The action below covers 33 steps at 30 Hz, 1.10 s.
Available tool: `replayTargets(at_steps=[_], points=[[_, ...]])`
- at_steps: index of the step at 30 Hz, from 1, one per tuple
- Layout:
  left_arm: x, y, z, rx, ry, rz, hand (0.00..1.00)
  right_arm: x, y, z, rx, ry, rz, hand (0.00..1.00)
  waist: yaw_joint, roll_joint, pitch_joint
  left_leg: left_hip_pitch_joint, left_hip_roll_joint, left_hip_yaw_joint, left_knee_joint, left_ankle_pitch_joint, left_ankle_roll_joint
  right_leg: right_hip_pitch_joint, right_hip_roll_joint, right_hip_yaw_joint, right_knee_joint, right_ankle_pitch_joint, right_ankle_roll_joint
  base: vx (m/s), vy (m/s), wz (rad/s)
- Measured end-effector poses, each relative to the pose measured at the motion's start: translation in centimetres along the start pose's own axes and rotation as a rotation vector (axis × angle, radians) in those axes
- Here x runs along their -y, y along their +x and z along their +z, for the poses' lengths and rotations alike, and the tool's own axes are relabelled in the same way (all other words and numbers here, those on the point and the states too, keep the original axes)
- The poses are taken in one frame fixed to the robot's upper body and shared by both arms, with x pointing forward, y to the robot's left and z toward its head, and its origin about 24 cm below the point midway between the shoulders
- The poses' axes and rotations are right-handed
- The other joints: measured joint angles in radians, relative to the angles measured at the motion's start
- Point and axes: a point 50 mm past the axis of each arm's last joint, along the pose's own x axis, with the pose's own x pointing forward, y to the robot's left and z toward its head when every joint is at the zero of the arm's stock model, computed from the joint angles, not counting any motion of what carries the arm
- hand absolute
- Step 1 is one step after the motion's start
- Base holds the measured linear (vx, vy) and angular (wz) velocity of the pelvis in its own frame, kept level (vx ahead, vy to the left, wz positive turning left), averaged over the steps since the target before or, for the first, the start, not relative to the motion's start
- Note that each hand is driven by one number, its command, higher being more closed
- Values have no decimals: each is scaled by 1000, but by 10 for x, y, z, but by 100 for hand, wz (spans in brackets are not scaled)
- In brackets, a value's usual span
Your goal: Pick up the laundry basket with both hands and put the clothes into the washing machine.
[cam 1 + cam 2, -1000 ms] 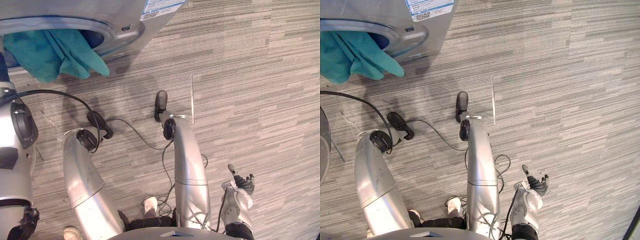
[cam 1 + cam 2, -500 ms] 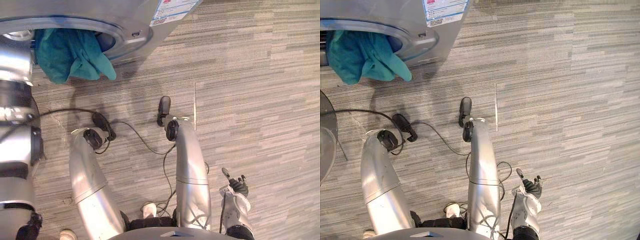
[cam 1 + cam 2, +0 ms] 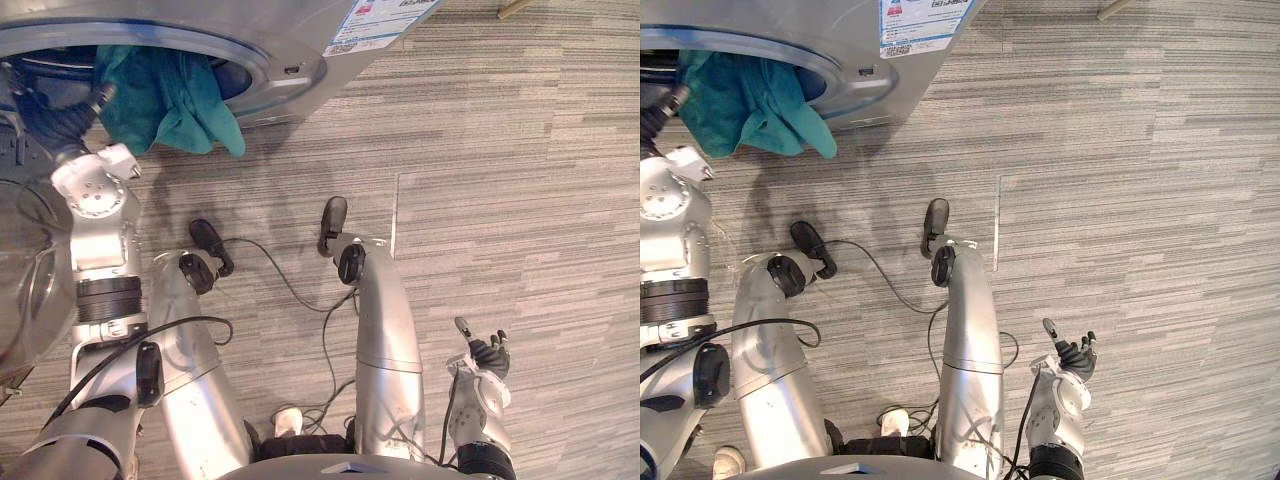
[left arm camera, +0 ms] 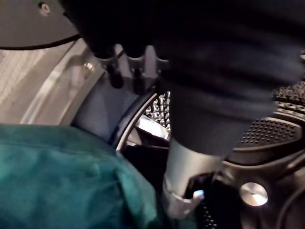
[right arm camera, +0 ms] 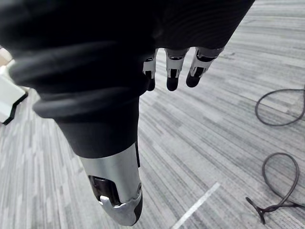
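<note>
Grey striped carpet (image 3: 520, 200) all over, with the front-loader washing machine (image 3: 300, 40) at the far edge, porthole open.

Left eye view: the teal cloth (image 3: 165, 95) is half in, half out. It's draped over the lip of the opening just beside the left hand (image 3: 62, 118), with one corner dangling down the machine's front. My guess is it hangs like that because it got dropped at the mouth and needs a shove to go all the way in. The left arm is raised and stretched forward, wrist right at the rim.

Right eye view: the right hand (image 3: 1075, 355) is well away from the cloth and the machine, low at the robot's side. The arm hangs down, palm turned up a bit, doing nothing.

Left wrist view: the fingers (image 4: 114, 76) point loosely at the grey door seal (image 4: 102, 112), with the perforated drum (image 4: 159, 107) past them. The thumb sticks out toward the cloth's edge, close to it. Nothing looks pinched, so I'd call that hand relaxed and empty.

Right wrist view: the right hand's fingers are straight and slack over bare carpet, thumb apart, holding nothing.

Next move, I reckon, is pushing the hanging part in past the seal. The risk is the cloth slipping down onto the floor.
</note>
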Motion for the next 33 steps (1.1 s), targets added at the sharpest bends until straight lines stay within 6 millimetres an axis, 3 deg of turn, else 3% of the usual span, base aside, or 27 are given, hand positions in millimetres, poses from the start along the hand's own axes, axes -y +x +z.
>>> replayTargets(at_steps=[16, 20, 23, 24, 25, 26, 29, 33], points=[[25, 23, 2, -14, 105, -6, 0, -6, -1, -5, -25, -16, -6, 0, 14, -7, 3, -36, 0, -12, -15, 2, -3, -9, -5, -29, -52, 13, 7, -69, -20, -3], [36, 24, 9, 24, 162, -33, 0, -19, 1, -8, -39, -18, 25, 0, 12, -13, 7, -44, -11, -6, -74, 3, -4, -8, -9, -55, -129, 18, 16, -100, -27, -7], [52, 20, 1, 12, 275, -126, 0, -30, -1, -11, -50, -25, 62, 0, -4, -14, 7, -54, -16, -3, -84, 4, -5, -8, -21, -74, -153, 22, 22, -94, -25, -4], [54, 20, -1, 13, 315, -130, 100, -35, -1, -8, -40, -23, 79, 0, -12, -17, 9, -60, -5, -10, -91, 7, -4, -18, -21, -82, -116, 11, 22, -12, -99, -4], [56, 17, -4, 10, 340, -144, 100, -33, -2, -11, -49, -27, 73, 0, -23, -18, 9, -68, 5, -4, -59, 11, -7, -30, -28, -59, 52, -19, 3, 5, -98, 12], [57, 17, -4, 16, 350, -150, 100, -32, -3, -12, -55, -28, 69, 0, -29, -22, 9, -73, 3, -2, -41, 14, -12, 3, -27, -44, 36, -76, 2, 66, -162, 15], [54, 18, -1, 51, 391, -135, 100, -42, -1, 0, -9, -14, 105, 0, -2, -24, 13, -86, -3, -22, 20, 4, 1, -36, -13, -42, 51, -68, -2, 5, -40, -38], [56, 20, 4, 60, 377, -136, 100, -43, -2, -2, -12, -21, 108, 0, -8, -24, 13, -92, -7, -11, 12, 4, 2, -40, -14, -39, 29, -51, 3, -63, 7, -3]])
